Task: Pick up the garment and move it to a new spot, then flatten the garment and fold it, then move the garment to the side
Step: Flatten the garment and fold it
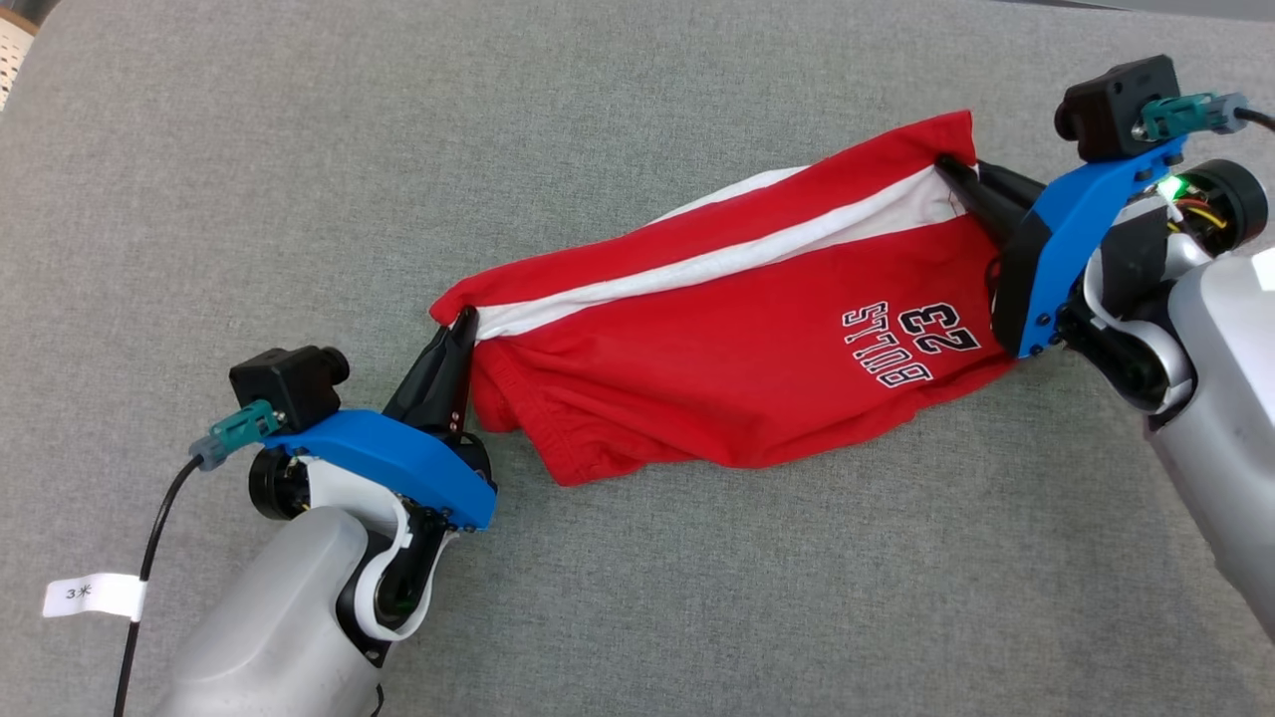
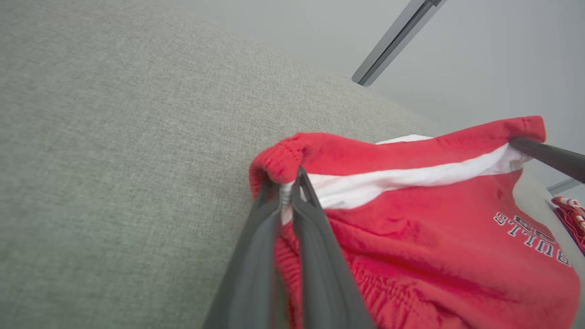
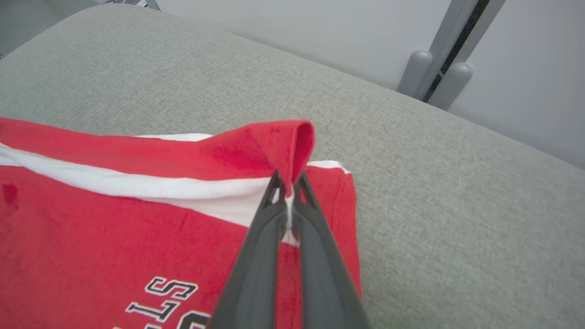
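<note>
The garment is a pair of red shorts with a white side stripe and a "BULLS 23" print, stretched across the grey cushion between my two grippers. My left gripper is shut on its left end; in the left wrist view the left gripper pinches the red hem of the garment. My right gripper is shut on the right end, and in the right wrist view the right gripper clamps a raised red fold of the garment. The lower part sags onto the surface.
The grey fabric surface spreads all around the garment. A cable with a white tag hangs by my left arm. Pale wall panels and a grey post stand beyond the cushion's far edge. Another red item lies at the right edge.
</note>
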Motion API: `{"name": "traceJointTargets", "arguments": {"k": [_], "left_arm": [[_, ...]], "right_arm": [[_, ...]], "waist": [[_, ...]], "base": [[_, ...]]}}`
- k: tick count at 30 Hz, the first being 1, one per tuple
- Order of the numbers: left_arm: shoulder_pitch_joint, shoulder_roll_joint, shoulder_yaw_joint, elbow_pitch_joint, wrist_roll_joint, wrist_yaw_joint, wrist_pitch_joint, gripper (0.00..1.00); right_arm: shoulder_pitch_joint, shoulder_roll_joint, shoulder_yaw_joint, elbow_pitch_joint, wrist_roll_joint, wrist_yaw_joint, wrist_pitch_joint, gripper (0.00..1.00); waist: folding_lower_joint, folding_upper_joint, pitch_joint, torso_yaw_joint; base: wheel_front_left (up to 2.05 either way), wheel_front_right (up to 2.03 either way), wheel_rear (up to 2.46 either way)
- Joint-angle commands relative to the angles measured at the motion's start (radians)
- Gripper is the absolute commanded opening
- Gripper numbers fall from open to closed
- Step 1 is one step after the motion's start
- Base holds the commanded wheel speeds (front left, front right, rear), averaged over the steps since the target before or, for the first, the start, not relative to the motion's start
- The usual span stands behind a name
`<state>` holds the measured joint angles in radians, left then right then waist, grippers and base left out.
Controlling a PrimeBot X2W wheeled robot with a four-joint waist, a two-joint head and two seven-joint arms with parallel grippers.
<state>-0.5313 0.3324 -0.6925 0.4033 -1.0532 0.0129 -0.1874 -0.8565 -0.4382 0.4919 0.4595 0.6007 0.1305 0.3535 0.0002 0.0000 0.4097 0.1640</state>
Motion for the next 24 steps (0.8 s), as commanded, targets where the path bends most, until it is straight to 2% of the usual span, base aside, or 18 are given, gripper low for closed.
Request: {"name": "traceJointTargets", "arguments": {"k": [1, 2, 3, 4, 5, 13, 19, 22, 24], "left_arm": [[-0.018, -0.005, -0.002, 0.009, 0.009, -0.008, -0.007, 0.32], [-0.021, -0.008, -0.005, 0.014, 0.011, -0.015, -0.01, 0.45], [-0.023, -0.01, -0.008, 0.019, 0.01, -0.018, -0.011, 0.76], [-0.023, -0.013, -0.008, 0.021, 0.013, -0.025, -0.016, 0.91], [-0.02, -0.016, -0.009, 0.023, 0.012, -0.026, -0.02, 1.0], [0.045, -0.007, -0.004, 0.027, 0.049, -0.027, -0.059, 1.0], [0.116, 0.006, 0.044, 0.005, 0.102, -0.01, -0.076, 1.0], [0.16, 0.003, 0.121, -0.042, 0.17, -0.009, -0.077, 1.0], [0.196, 0.003, 0.164, -0.07, 0.257, -0.012, -0.078, 1.0]], "right_arm": [[-0.02, 0.007, 0.008, 0.013, -0.001, 0.001, -0.013, 1.0], [-0.024, 0.01, 0.012, 0.026, 0.001, 0.001, -0.02, 1.0], [-0.025, 0.013, 0.017, 0.038, 0.005, 0.001, -0.027, 1.0], [-0.025, 0.015, 0.022, 0.05, 0.007, 0.001, -0.035, 1.0], [-0.024, 0.017, 0.026, 0.064, 0.006, 0.001, -0.042, 1.0], [0.028, 0.032, 0.039, 0.138, 0.029, 0.001, -0.098, 1.0], [0.075, 0.037, 0.028, 0.167, 0.048, 0.001, -0.113, 1.0], [0.103, 0.034, 0.02, 0.173, 0.06, 0.001, -0.11, 1.0], [0.12, 0.033, 0.01, 0.176, 0.064, 0.001, -0.112, 1.0]], "waist": [[-0.0002, 0.0, -0.003, -0.001], [-0.0002, 0.0, -0.006, -0.001], [-0.0002, 0.0, -0.01, -0.003], [-0.0002, 0.0, -0.016, -0.004], [-0.0002, 0.0, -0.023, -0.005], [-0.0002, 0.0, -0.112, -0.017], [-0.0002, 0.0, -0.175, -0.025], [-0.0002, 0.0, -0.199, -0.027], [-0.0002, 0.0, -0.209, -0.027]], "base": [[0.0, 0.0, 0.0], [0.0, 0.0, 0.0], [0.0, 0.0, 0.0], [0.0, 0.0, 0.0], [0.0, 0.0, 0.0], [0.0, 0.0, 0.0], [0.0, 0.0, 0.0], [0.0, 0.0, 0.0], [0.0, 0.0, 0.0]]}}
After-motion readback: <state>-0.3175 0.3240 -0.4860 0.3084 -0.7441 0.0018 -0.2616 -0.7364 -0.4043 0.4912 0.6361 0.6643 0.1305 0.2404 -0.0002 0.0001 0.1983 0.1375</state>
